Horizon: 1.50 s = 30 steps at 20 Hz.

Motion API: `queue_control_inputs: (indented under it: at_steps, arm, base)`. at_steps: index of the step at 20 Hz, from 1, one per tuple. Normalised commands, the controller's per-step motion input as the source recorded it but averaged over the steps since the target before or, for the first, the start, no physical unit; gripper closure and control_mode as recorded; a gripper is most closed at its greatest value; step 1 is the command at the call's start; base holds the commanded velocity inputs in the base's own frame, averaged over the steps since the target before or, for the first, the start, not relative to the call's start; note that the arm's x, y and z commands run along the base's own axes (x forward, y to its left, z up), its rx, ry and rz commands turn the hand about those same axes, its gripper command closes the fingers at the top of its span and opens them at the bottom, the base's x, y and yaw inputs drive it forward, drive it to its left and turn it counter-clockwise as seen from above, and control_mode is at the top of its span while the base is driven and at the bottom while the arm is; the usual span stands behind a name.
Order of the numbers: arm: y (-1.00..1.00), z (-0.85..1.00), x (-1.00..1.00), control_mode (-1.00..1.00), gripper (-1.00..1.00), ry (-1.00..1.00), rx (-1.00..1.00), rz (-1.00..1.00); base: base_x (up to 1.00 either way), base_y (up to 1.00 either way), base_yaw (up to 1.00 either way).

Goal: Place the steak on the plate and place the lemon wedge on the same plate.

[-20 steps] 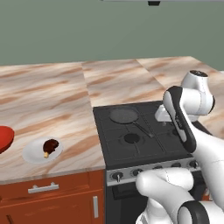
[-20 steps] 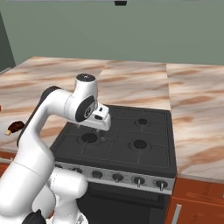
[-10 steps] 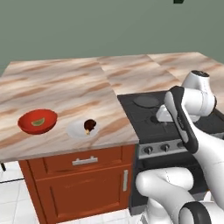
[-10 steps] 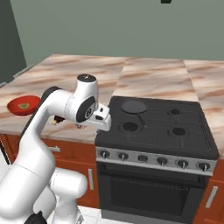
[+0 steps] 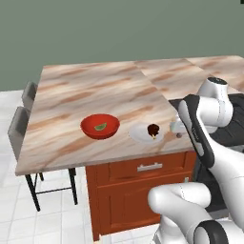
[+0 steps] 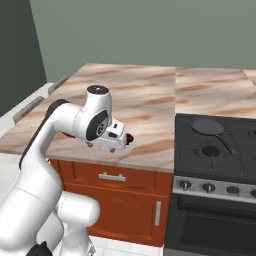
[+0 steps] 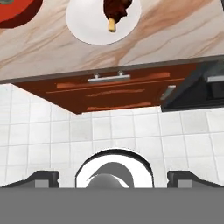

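Even, bright rendered light; soft shadows, sharp.

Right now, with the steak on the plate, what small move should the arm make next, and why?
Probably swing the tool left toward the red bowl and lower it over the lemon wedge. The steak already lies on the plate, while the wedge sits in the bowl beside it. The tool hangs empty and open near the counter's edge, right of the plate.

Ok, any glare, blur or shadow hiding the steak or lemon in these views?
Left base view: flat even light, sharp; steak on the plate and lemon in the red bowl read clearly. Right base view: the arm covers most of the plate. Hand view: sharp, steak cropped at the top edge.
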Motion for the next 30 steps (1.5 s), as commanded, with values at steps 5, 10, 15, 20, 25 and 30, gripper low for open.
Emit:
queue_control_inputs:
  at_steps: [5,10,15,20,25,30]
  arm:
    - [0.0,0.0,0.0,1.0,-1.0,0.0,0.0,0.0]
    - [0.0,0.0,0.0,1.0,-1.0,0.0,0.0,0.0]
    - [0.0,0.0,0.0,1.0,-1.0,0.0,0.0,0.0]
    - [0.0,0.0,0.0,1.0,-1.0,0.0,0.0,0.0]
    - [0.0,0.0,0.0,1.0,-1.0,0.0,0.0,0.0]
    - [0.0,0.0,0.0,1.0,-1.0,0.0,0.0,0.0]
  base:
    - [0.46,0.79,0.0]
    - [0.51,0.54,0.0]
    - [0.35,-0.17,0.0]
    - [0.18,-0.49,0.0]
    - [0.16,-0.46,0.0]
    - [0.35,-0.09,0.02]
